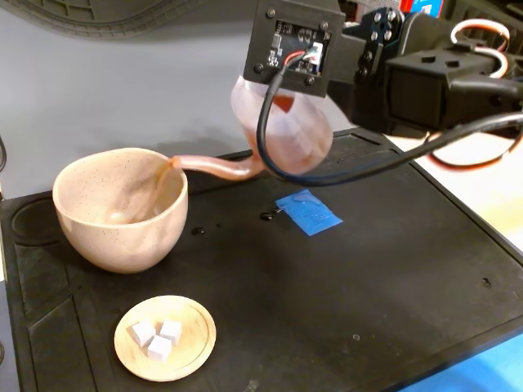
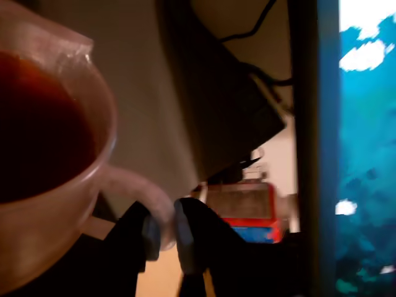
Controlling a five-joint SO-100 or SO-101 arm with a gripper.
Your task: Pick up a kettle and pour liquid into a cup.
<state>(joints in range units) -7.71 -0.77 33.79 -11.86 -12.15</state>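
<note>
Wooden dish (image 1: 165,338) with white cubes (image 1: 157,336) lies nearest on the black mat (image 1: 368,294), at about 6 o'clock from the cup (image 1: 121,207). Beyond, at the cup's 3 o'clock, the kettle (image 1: 282,126) hangs tilted, its spout (image 1: 214,167) tip over the rim. In the wrist view the hand (image 2: 166,232) pinches the thin loop handle (image 2: 137,192). Thin plastic holding liquid (image 2: 37,124) likely feels light but top-heavy and swings easily; that handle looks the only sound hold.

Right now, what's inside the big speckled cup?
The kettle's spout tip hangs over the cup rim. The inner wall looks wet and shiny near the bottom. The front wall hides how much liquid has collected.
</note>
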